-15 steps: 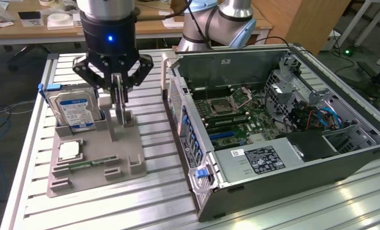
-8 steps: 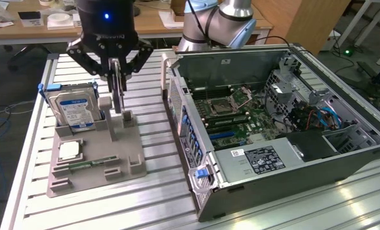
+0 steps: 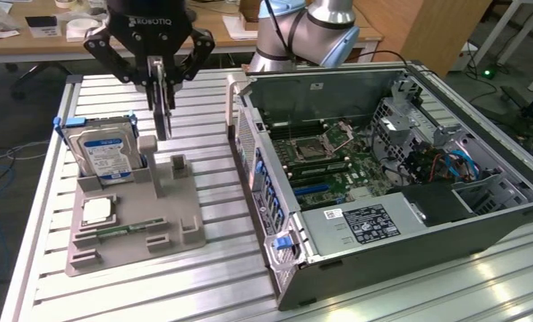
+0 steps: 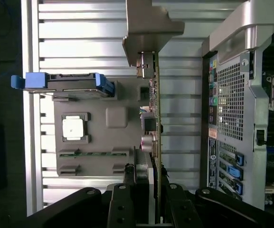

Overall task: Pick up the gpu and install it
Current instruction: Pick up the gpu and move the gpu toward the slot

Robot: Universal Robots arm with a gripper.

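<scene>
In the exterior view we find the holder (image 3: 132, 245) on the tabletop (image 3: 221, 278), hard drive (image 3: 105, 151) standing at its eleven o'clock, gpu (image 3: 164, 111) in the hand (image 3: 162, 79) above, computer case (image 3: 481, 225) at three o'clock.

one gpu (image 3: 164, 107), one hard drive (image 3: 108, 153), one case (image 3: 410, 258).

The gripper (image 3: 162, 79) is black, with white ROBOTIQ lettering across its housing; its black linkage fingers (image 3: 148, 75) carry round pivot pins; toward 1 o'clock in the exterior view, the arm (image 3: 320, 27) is silver-grey tubing with pale blue joint caps.
</scene>
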